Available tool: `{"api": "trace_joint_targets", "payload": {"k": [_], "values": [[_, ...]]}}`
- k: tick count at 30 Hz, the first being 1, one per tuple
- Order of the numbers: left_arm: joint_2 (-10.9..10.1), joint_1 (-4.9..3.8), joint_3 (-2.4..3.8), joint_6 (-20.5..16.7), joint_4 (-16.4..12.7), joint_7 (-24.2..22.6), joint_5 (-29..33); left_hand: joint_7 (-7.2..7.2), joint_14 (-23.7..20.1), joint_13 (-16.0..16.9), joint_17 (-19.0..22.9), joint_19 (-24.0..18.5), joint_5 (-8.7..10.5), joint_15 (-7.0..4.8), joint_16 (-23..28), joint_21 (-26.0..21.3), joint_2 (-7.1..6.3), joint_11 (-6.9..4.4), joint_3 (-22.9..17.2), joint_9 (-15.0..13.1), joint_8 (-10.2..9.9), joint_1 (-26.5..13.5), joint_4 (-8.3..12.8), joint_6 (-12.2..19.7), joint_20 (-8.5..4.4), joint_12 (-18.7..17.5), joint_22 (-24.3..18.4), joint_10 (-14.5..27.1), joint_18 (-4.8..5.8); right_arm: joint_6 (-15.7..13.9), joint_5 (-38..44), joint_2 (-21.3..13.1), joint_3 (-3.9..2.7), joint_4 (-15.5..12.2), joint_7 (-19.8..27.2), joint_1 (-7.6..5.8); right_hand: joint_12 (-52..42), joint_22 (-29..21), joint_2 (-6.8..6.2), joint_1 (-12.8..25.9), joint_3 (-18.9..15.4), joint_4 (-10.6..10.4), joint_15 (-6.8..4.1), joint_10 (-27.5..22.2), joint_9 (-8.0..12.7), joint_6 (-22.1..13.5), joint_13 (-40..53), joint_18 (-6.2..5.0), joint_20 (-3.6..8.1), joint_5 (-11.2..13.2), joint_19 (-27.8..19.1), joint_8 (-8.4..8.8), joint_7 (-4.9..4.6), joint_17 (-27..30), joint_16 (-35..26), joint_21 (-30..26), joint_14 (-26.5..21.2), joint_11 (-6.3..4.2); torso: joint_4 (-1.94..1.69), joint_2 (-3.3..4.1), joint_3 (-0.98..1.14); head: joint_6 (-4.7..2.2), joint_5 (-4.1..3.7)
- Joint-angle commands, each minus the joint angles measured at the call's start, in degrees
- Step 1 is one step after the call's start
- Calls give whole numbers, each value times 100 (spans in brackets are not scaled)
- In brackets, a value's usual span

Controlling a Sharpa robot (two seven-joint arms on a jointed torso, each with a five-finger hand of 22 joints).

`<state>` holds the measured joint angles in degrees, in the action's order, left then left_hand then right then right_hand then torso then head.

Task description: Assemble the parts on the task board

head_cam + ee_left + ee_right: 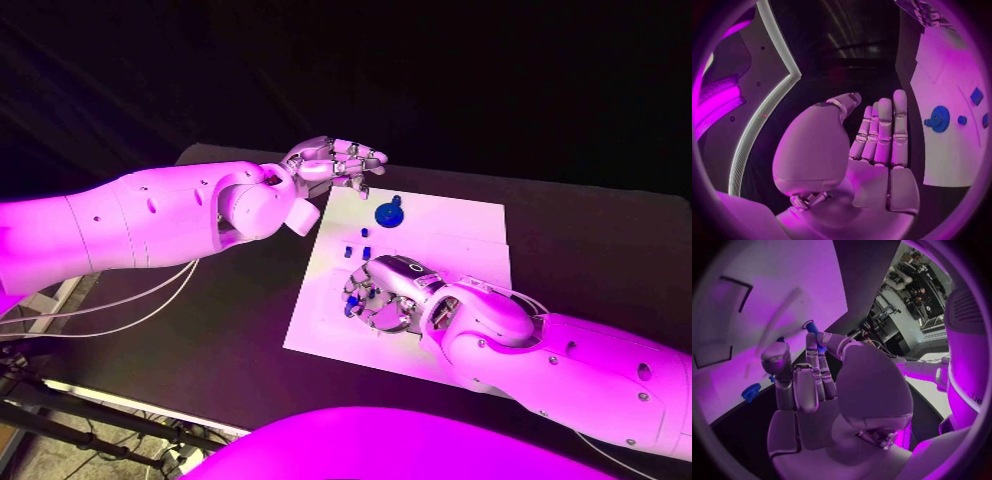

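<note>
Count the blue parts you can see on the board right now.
5: a gear at the far side, three small pieces mid-board, one by the right hand. More may be hidden.

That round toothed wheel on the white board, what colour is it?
Blue. The wheel shows best in the left wrist view, standing out against the white board.

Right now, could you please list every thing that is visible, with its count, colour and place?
task board: one, white, middle of the table.
gear-like part: one, blue, on the board's far part.
small parts: several, blue, on the board between the two hands; exact count unclear.
table: one, black, under the board.
left robot hand: silver, raised beyond the board's far left corner, holding nothing.
right robot hand: silver, over the board's near part, pinching a peg-like blue part.
</note>
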<state>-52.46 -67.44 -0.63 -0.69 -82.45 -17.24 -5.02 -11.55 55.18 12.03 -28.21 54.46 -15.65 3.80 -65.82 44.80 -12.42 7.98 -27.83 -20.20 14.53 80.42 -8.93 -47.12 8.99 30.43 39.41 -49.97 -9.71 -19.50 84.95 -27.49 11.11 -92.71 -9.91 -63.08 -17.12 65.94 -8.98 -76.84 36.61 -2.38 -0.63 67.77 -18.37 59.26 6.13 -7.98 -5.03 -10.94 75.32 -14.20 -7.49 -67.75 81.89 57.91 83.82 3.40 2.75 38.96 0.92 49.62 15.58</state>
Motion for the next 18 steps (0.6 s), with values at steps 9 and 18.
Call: {"api": "trace_joint_targets", "payload": {"k": [9, 18], "values": [[4, -2, 3, 110, -6, -15, -19, -12, -33, -5, 10, 39, -24, 9, 19, -36, 5, 3, 41, 9, 23, 40, 0, 36, 12, 6, -9, 48, -81, 145, 24, 10, 1, 41, -38, 8, 14, 5, 28, -2, -16, 18, -28, -29, -315, 34, 1, 104, 8, -40, -27, -208, -4, -5, 26, -1, 202, 10, -1, -1, -3, 3, 0], [-4, -2, 3, 111, -8, -11, -20, -12, -33, -5, 10, 39, -24, 9, 19, -36, 5, 3, 41, 9, 23, 40, 0, 36, 12, 6, -9, 48, -81, 334, 55, 9, 1, 67, -112, 7, 16, 1, 32, 1, -21, 28, -29, -28, -326, 30, 6, 102, 7, -41, -31, -215, -5, 2, 24, -11, 201, 11, 0, -1, 0, 11, 2]]}}
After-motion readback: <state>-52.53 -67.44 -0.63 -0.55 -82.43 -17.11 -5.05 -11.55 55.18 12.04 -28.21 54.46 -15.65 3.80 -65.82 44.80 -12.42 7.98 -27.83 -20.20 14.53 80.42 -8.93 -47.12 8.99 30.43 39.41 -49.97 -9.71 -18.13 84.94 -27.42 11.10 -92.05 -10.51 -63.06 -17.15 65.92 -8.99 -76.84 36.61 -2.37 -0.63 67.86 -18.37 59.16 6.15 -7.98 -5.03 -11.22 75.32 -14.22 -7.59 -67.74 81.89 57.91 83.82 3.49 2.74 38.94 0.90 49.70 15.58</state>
